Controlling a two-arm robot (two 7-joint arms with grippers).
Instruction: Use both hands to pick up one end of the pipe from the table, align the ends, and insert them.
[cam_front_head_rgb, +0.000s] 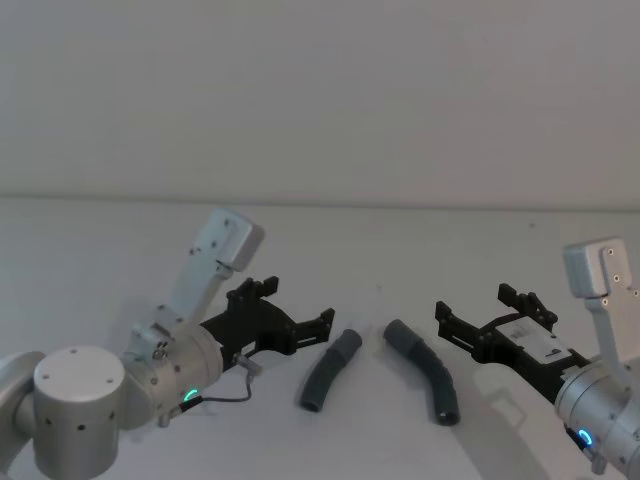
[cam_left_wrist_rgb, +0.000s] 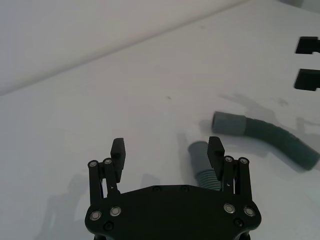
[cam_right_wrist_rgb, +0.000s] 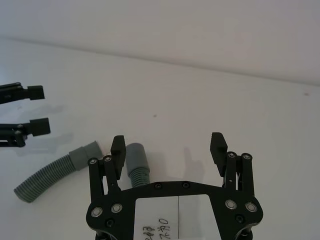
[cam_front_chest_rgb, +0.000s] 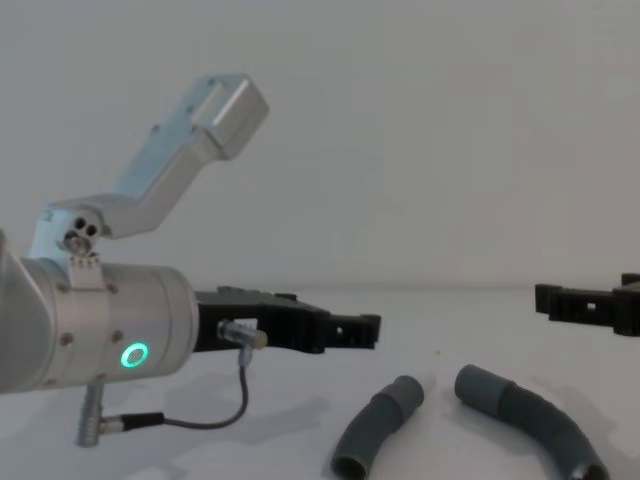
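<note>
Two pipe pieces lie flat on table (cam_front_head_rgb: 320, 250), not joined, between grippers. Short piece (cam_front_head_rgb: 330, 372) on left, long piece (cam_front_head_rgb: 425, 370) on right. Far cuffs angle toward each other, near but apart. Left gripper (cam_front_head_rgb: 300, 300) spread wide, empty, just left of short piece, raised off table in chest view. Right gripper (cam_front_head_rgb: 472, 302) spread wide, empty, just right of long piece. Neither gripper touches pipe.
</note>
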